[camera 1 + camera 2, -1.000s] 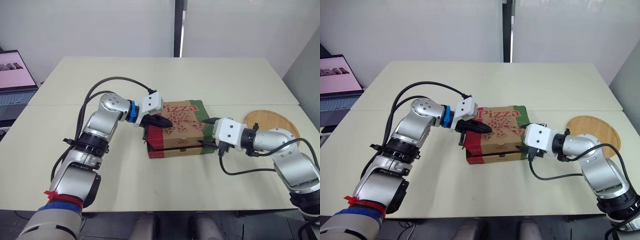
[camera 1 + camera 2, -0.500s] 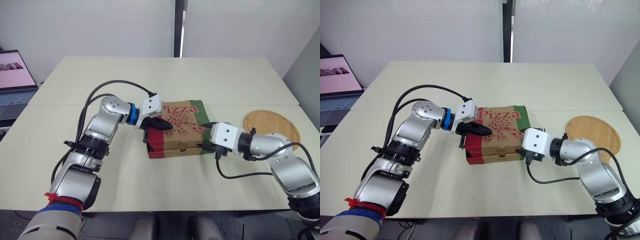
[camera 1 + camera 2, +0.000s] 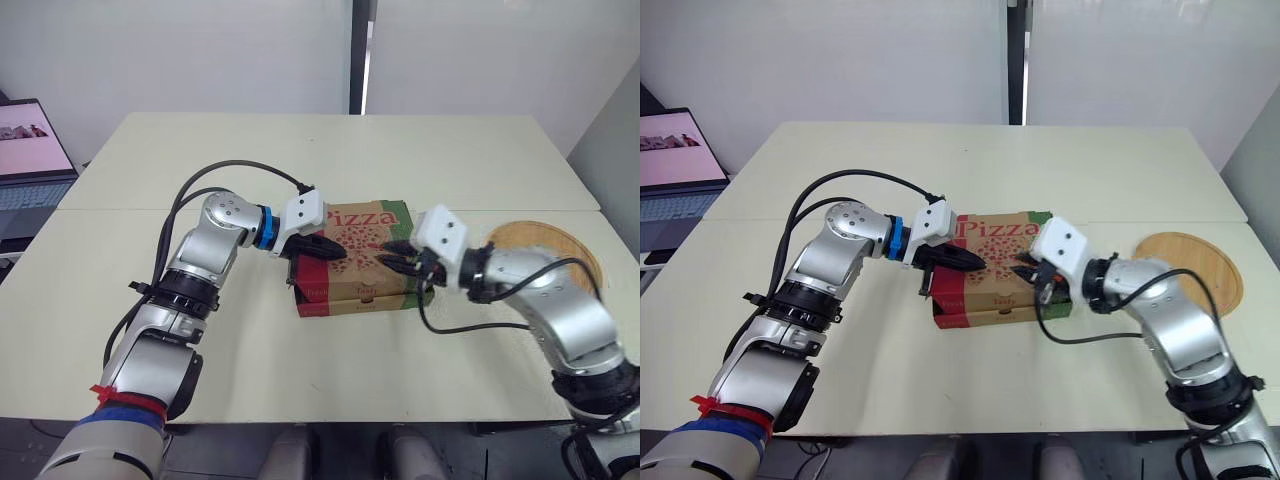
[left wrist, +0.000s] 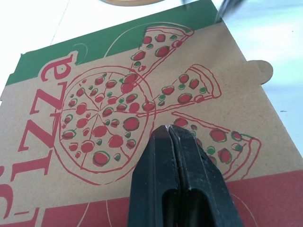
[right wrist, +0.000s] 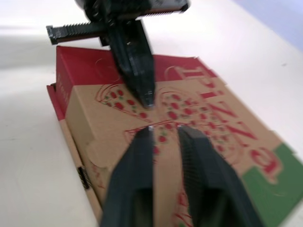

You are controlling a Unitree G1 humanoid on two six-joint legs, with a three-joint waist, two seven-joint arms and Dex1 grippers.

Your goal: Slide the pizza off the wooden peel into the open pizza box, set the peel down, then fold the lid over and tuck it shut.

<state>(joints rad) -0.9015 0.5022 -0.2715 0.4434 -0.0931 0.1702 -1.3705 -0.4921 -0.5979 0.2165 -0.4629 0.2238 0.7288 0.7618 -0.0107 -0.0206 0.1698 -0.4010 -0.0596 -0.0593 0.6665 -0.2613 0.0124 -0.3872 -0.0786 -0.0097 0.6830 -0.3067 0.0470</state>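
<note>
Box (image 3: 350,293) sits mid-worktop (image 3: 300,150) with the lid (image 4: 118,94) folded down; the pizza is presumably inside, can't see it. Peel (image 3: 555,245) lies flat on the worktop right of the box, apart from it, so set-down looks done. Left claw (image 3: 337,248) is pinched closed, tips pressing on the lid. Right claw (image 3: 392,254) is narrowly parted, empty, just over the lid's right part. Step: tucking shut. Next move likely has the right claw close and press down on the lid while the left lifts away.
</note>
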